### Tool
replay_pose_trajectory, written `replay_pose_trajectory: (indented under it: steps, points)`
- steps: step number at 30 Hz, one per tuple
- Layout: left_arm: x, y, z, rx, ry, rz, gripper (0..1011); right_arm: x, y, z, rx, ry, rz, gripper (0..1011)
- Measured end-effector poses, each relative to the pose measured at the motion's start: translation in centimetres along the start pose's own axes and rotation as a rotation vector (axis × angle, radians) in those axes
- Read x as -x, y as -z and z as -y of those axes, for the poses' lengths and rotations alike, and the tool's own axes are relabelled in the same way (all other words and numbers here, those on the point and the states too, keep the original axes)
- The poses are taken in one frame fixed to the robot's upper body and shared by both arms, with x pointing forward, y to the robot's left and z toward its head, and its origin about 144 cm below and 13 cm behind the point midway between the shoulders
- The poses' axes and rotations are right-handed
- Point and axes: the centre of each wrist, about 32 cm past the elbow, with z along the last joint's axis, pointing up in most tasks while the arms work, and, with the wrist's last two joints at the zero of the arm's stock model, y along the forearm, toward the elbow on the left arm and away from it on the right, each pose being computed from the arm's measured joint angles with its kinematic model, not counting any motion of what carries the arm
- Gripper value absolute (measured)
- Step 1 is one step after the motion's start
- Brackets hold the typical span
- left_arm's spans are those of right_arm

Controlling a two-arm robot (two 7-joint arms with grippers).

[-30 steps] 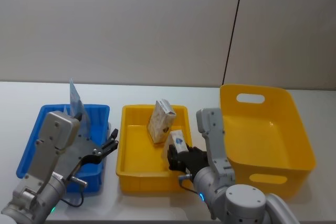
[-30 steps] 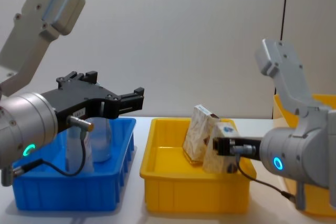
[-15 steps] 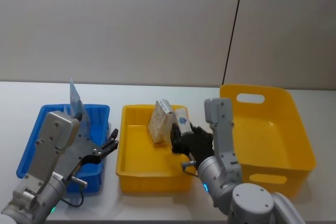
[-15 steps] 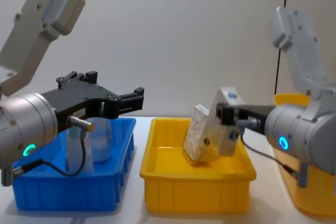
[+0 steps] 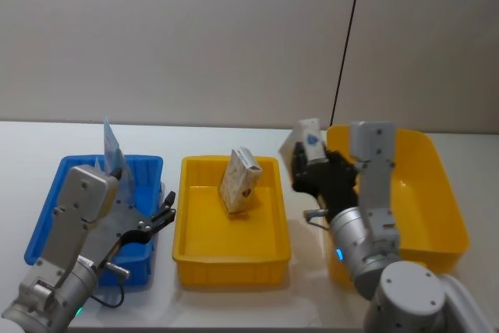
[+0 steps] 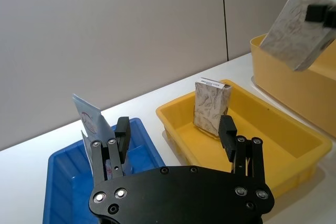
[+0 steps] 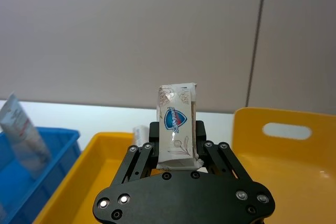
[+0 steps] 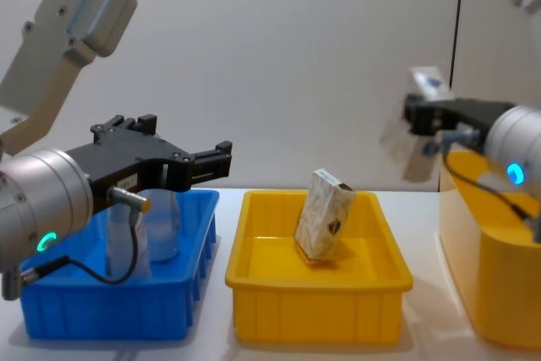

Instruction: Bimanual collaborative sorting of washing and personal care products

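1. at the left, the left gripper hangs spread and empty over the blue tray, unmoved; the pale blue pouches stand in that tray.
2. the middle yellow tray now holds just the leaning beige patterned carton.
3. the right gripper, pinching the white carton, has lifted it out of that tray and swung it up to the near rim of the deep yellow bin; release into the bin looks next.
4. the white table stands before a plain grey wall.
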Motion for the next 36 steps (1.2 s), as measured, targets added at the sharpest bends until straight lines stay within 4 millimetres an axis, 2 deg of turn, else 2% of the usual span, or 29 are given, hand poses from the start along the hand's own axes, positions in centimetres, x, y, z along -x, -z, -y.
replay_pose_trajectory:
  steps: [8,18,36]
  points:
    - [0.0,0.0,0.0,0.0,0.0,0.0,1001,-1.7,-1.0,0.6,-0.018,0.097,0.028,336]
    - [0.0,0.0,0.0,0.0,0.0,0.0,1001,-4.1,-1.7,1.3,0.049,0.195,0.055,328]
    - [0.0,0.0,0.0,0.0,0.0,0.0,1001,-6.5,-1.0,1.4,0.187,0.216,0.041,301]
